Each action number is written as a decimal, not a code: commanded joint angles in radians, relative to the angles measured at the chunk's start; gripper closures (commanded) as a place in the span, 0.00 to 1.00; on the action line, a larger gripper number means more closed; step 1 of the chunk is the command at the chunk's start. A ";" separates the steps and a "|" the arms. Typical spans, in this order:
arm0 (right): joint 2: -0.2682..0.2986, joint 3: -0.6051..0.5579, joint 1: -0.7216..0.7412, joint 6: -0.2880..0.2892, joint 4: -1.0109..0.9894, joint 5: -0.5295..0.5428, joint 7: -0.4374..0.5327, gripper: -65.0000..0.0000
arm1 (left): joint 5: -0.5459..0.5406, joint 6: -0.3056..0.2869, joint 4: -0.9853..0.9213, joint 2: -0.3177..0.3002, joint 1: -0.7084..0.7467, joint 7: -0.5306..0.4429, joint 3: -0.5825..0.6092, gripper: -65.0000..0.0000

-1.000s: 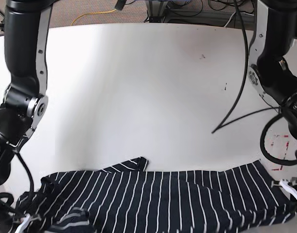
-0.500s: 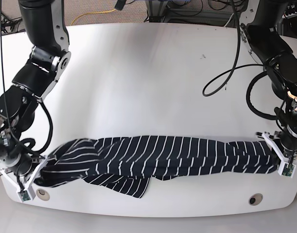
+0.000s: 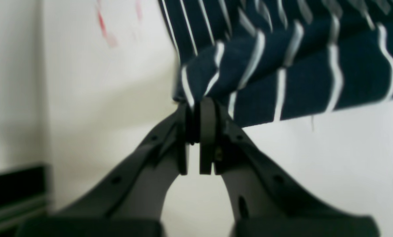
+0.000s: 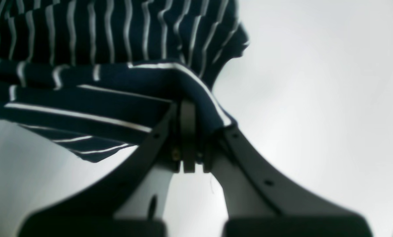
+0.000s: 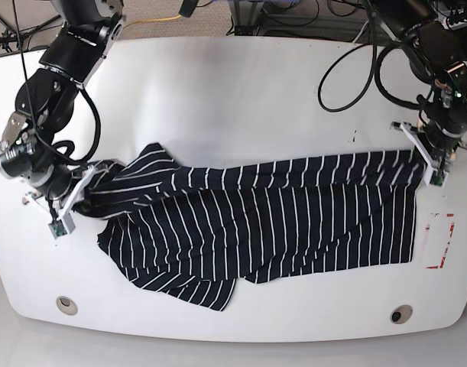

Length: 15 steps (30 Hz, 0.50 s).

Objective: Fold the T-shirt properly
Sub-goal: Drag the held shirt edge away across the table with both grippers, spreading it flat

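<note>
Fabric is covering part of both of your wrist views: the T-shirt [image 5: 256,222] is lying spread across the white table [image 5: 233,92], striped and rumpled, with its lower hem trailing toward the near edge. Your left gripper [image 3: 196,131] is pinching the shirt's corner, jaws pressed together on a fold of cloth, at the base view's right. Your right gripper [image 4: 191,138] is clamping the opposite bunched end. Red marks [image 5: 441,241] are showing just beside the shirt.
</note>
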 commanded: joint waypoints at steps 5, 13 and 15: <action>-0.001 0.053 -0.129 0.001 0.018 0.030 0.009 1.00 | 0.004 -0.006 0.004 -0.009 0.120 -0.054 -0.051 1.00; -0.027 0.054 -0.295 0.001 0.048 0.122 0.009 1.00 | 0.013 -0.006 -0.007 -0.063 0.226 -0.175 -0.056 1.00; -0.027 0.061 -0.323 0.001 0.045 0.139 0.009 1.00 | 0.013 -0.006 -0.007 -0.072 0.235 -0.178 -0.056 1.00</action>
